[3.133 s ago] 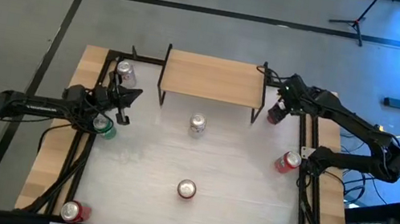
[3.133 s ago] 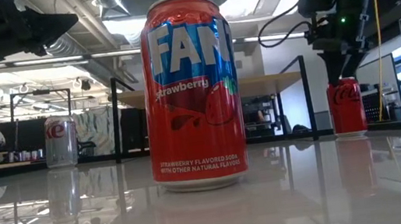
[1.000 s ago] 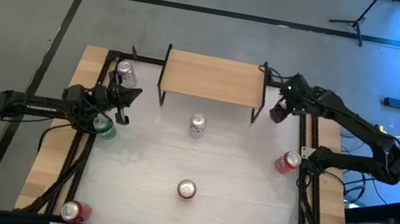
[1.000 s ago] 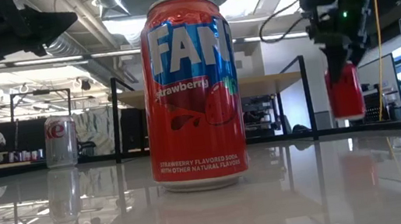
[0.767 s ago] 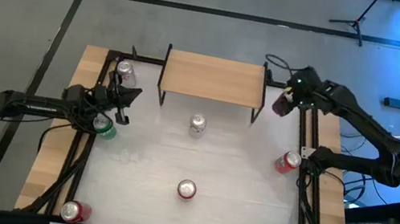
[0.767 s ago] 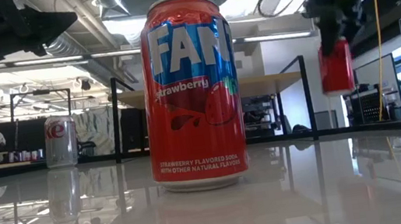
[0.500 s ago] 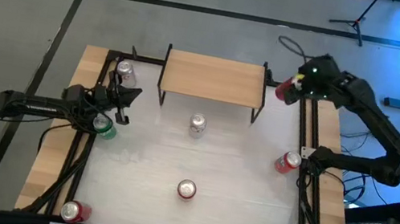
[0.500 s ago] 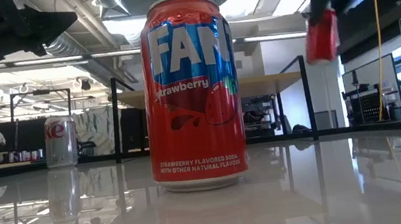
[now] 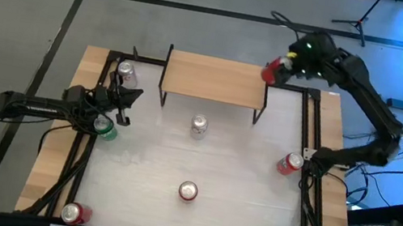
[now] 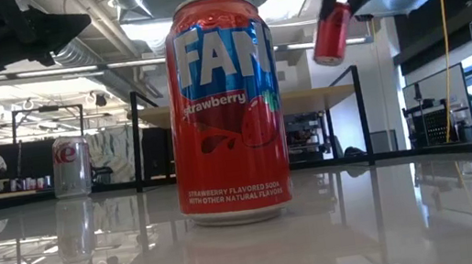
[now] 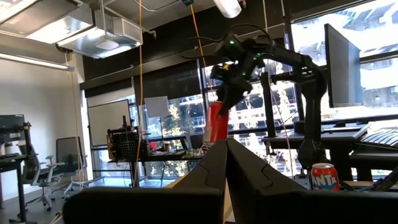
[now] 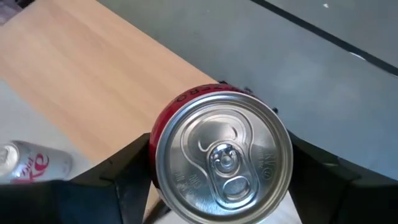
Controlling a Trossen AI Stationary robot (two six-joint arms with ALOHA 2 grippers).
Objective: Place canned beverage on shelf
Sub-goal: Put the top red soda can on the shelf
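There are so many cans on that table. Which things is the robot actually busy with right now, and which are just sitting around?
In use:
- red can, held in the air by the right gripper
- shelf, nothing on it yet

Just sitting:
- strawberry soda can mid-table
- silver can before the shelf
- green can under the waiting left gripper
- the other cans around the table's edges

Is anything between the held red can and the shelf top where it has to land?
Nothing visible. The right gripper holds the red can in the air at the right end of the shelf, whose wooden top is bare.
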